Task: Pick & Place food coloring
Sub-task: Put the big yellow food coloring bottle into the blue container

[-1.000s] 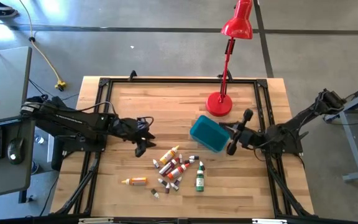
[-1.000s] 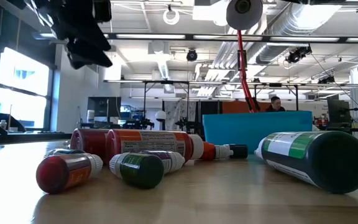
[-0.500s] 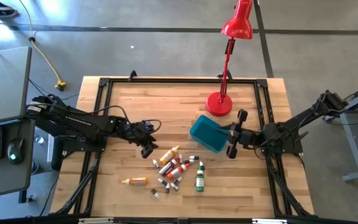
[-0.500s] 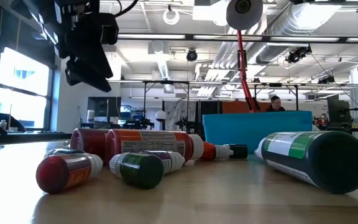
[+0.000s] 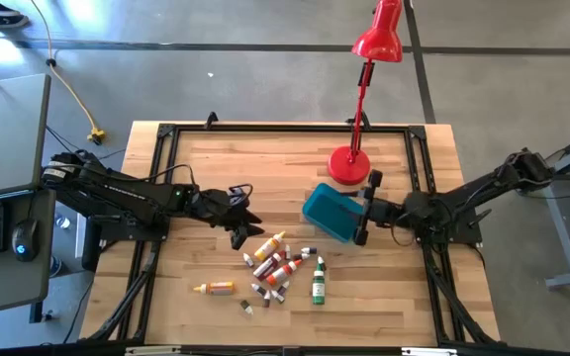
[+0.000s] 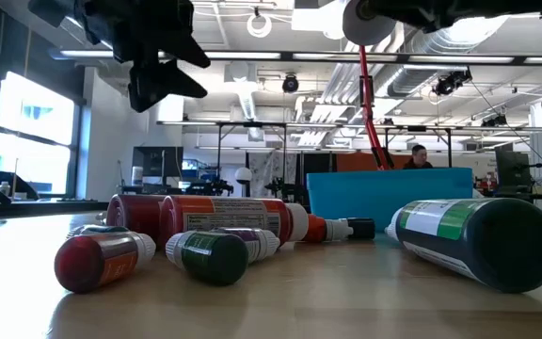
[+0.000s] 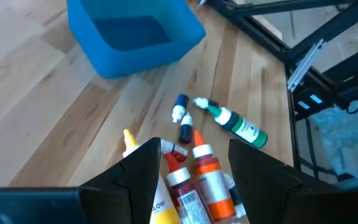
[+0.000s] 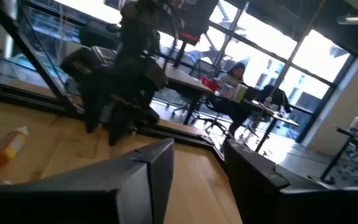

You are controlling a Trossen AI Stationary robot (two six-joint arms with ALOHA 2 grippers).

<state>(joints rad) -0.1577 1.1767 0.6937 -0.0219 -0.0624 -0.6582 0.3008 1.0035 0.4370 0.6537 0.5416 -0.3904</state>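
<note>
Food coloring (image 5: 277,267) bottles heaped nr worktop front edge, centre. L pincer (image 5: 238,235) open, empty, just above-left of heap, nearer arm. Nearest yellow bottle (image 5: 270,243) long axis diagonal. R pincer (image 5: 365,210) open, empty, beside teal tub (image 5: 327,212).

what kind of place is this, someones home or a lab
Most likely a robotics lab or open workshop, not a home. A butcher-block table in a black frame stands on concrete floor, exposed ceiling ducts run overhead, and a person sits among desks and monitors behind.
</note>
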